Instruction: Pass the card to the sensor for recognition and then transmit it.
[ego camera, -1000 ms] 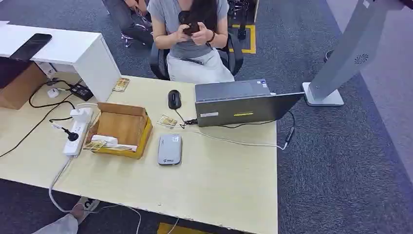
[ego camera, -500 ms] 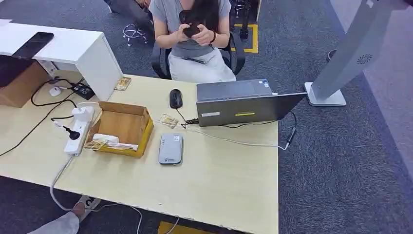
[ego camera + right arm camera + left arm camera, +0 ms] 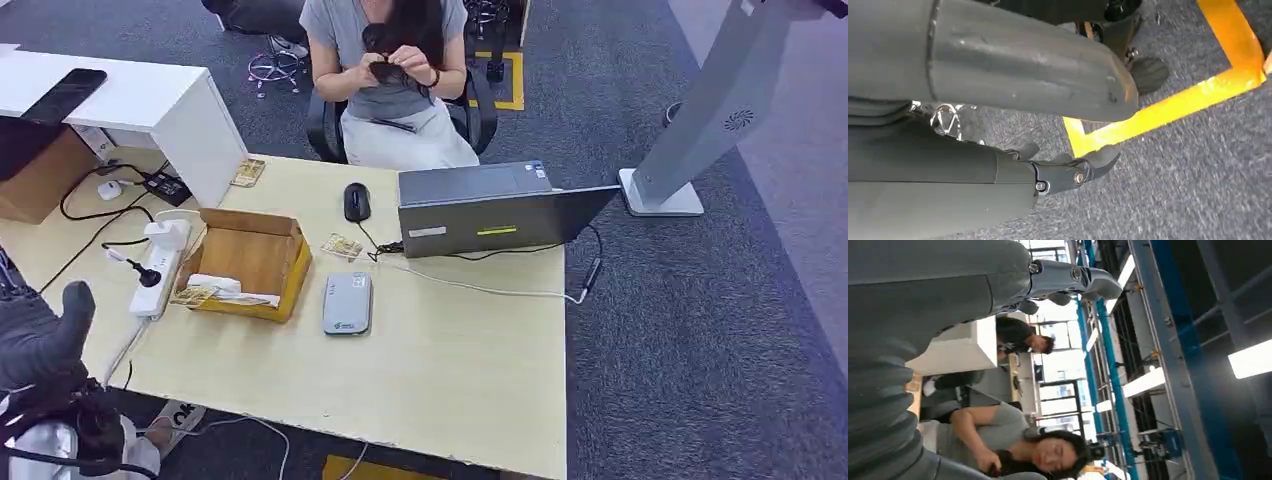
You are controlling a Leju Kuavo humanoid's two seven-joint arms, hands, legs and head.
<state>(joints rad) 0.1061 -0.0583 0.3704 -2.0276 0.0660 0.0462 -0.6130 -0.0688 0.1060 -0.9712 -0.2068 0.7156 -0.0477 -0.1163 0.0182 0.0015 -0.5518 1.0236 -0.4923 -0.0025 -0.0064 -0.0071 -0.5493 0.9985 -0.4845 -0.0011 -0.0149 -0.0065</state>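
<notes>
Head view, reading left to right. The left hand (image 3: 45,335) rises at the bench's (image 3: 470,380) near-left corner, thumb raised, holding nothing; how far its fingers spread is hard to judge from behind. Next come the white power strip (image 3: 158,267) and the open cardboard box (image 3: 250,262), with what look like cards (image 3: 196,295) at its near-left edge. Just beside the box lies the grey card sensor (image 3: 347,303); another card (image 3: 343,246) rests behind it. Further right stand a mouse (image 3: 356,201) and a laptop (image 3: 490,212). A seated person (image 3: 390,75) faces the bench. In the right wrist view, the right hand (image 3: 1068,172) hangs above grey carpet (image 3: 1198,165), fingers apart, empty. No card is yet picked up: grasping, sensing and handing over all remain.
</notes>
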